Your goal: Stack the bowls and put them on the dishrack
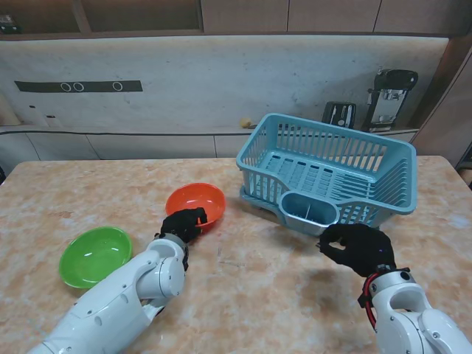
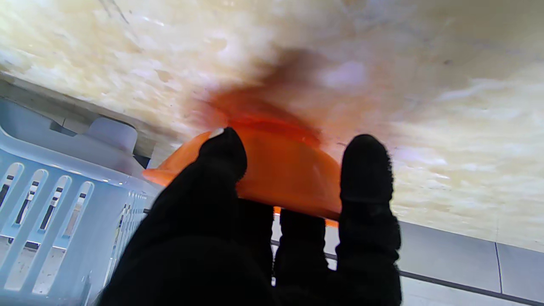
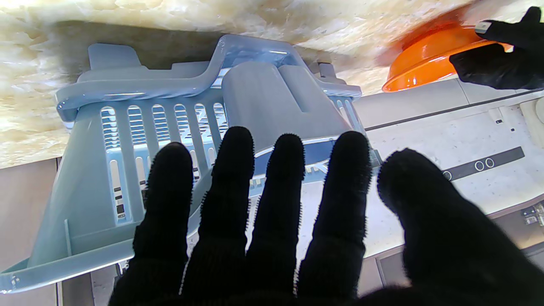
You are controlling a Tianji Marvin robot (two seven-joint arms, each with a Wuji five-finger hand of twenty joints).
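Note:
The orange bowl (image 1: 195,203) sits mid-table, to the left of the blue dishrack (image 1: 335,125). My left hand (image 1: 183,223) is shut on the bowl's near rim. The left wrist view shows black fingers (image 2: 366,170) wrapped over the orange bowl (image 2: 289,170), which is blurred. The green bowl (image 1: 96,255) lies at the near left, apart from both hands. My right hand (image 1: 359,247) hovers partly closed just in front of the dishrack's cutlery cup (image 1: 310,212), fingers curled and holding nothing. In the right wrist view its fingers (image 3: 280,221) face the dishrack (image 3: 127,85), with the orange bowl (image 3: 425,55) beyond.
A marble-patterned table (image 1: 258,295) carries everything. Behind it runs a counter and wall with a black appliance (image 1: 389,99) and a small dark box (image 1: 339,113) beyond the rack. The dishrack holds nothing that I can see.

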